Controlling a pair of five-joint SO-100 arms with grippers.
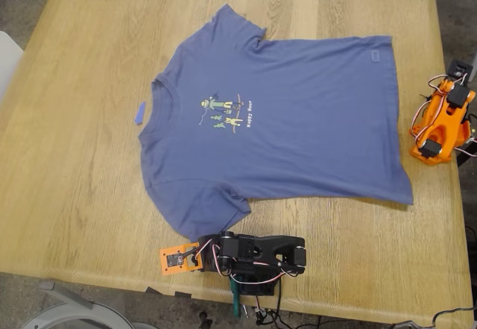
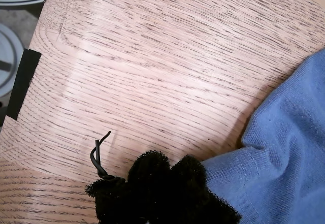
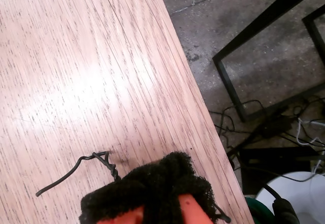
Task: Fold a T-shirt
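Wooden table [image 1: 74, 157], T-shirt [image 1: 298, 127] spread flat, both claws' openness unclear, neither holding anything.

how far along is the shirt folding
Nothing is folded: the slate-blue cotton T-shirt lies flat, print up, on the wooden table. Nothing is in hand; my first gripper sits by a sleeve hem, my second gripper over bare wood. Every fold remains.

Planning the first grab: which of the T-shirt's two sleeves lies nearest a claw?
The sleeve at the exterior view's bottom edge of the T-shirt; my first claw sits right beside its hem. The other sleeve lies across the table, with no claw close.
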